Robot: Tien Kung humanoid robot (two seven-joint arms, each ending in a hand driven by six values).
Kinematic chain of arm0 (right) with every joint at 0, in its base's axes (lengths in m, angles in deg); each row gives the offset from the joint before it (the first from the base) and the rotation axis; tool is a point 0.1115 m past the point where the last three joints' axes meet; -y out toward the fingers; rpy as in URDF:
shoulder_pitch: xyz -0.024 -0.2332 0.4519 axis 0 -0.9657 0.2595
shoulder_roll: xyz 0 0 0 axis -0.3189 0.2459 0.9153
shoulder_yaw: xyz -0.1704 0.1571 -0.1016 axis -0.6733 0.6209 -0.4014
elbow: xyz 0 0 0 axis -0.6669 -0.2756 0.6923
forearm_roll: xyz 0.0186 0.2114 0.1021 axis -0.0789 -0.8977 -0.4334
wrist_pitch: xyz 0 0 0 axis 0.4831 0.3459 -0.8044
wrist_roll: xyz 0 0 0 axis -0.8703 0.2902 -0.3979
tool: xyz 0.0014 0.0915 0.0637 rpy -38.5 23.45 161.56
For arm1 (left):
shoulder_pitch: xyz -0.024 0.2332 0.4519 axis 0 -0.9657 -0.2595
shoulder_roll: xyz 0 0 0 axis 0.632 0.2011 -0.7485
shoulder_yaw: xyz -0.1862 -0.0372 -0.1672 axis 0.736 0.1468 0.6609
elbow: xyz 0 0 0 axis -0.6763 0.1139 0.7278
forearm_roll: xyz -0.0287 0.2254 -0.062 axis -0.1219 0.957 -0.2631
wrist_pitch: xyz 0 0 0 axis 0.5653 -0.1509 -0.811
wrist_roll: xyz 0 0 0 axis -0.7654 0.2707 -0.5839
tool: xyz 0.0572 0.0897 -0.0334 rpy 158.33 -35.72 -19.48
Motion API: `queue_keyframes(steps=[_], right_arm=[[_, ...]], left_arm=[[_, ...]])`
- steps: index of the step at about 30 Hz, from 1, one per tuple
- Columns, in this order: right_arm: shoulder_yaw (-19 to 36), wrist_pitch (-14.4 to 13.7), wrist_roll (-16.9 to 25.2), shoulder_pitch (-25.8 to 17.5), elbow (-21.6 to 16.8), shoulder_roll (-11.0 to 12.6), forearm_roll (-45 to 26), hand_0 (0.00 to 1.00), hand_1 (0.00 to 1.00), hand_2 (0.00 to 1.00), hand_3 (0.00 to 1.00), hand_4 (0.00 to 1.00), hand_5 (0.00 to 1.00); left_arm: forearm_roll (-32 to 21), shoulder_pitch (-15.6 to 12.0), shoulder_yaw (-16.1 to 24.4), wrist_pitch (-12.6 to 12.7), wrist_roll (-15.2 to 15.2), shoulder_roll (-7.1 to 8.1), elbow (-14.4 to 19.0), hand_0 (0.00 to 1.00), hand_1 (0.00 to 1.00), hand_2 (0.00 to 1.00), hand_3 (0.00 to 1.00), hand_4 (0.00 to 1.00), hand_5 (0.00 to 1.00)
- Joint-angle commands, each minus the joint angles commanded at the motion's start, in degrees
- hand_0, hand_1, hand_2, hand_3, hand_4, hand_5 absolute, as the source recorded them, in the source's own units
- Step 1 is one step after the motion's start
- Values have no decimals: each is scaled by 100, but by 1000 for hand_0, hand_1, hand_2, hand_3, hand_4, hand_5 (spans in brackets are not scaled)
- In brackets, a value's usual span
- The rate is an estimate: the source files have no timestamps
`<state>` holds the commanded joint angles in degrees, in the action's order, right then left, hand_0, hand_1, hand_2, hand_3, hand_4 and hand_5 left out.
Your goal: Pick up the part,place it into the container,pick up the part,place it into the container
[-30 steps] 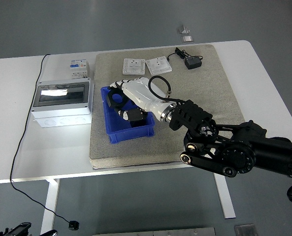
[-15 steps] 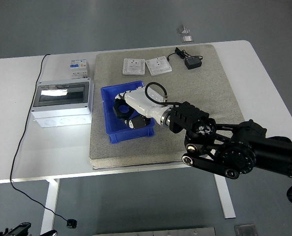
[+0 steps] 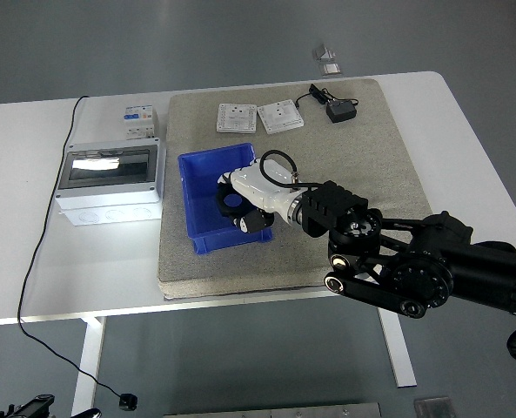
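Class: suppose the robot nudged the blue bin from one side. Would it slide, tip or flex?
The blue bin looks like rigid moulded plastic, so it probably would not flex. It is low and wide, so tipping seems unlikely. On the rough grey mat it would likely drag rather than glide.

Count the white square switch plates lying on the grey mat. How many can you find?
2. Both lie side by side at the mat's far edge: the left plate and the right plate, beyond the blue bin. None appears hidden.

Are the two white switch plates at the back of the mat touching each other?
Apart. In the head view a thin strip of grey mat shows between the left switch plate and the right switch plate.
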<state>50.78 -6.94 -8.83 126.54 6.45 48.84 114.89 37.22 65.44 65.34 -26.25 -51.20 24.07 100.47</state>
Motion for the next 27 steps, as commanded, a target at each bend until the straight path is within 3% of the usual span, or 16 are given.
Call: queue_keyframes(steps=[15,16,27], right_arm=[[-4,164,-190,2,21,-4,12,957,826,791,711,569,118],[-3,168,-198,2,22,-4,11,970,843,817,808,581,119],[-5,160,-235,-1,30,-6,4,992,862,851,867,599,109]], left_arm=[[7,7,-1,0,-5,-2,1,660,666,667,569,632,586],[8,7,0,-1,-6,-1,2,660,665,667,569,631,585],[12,4,4,-4,-10,-3,2,660,666,667,569,630,582]])
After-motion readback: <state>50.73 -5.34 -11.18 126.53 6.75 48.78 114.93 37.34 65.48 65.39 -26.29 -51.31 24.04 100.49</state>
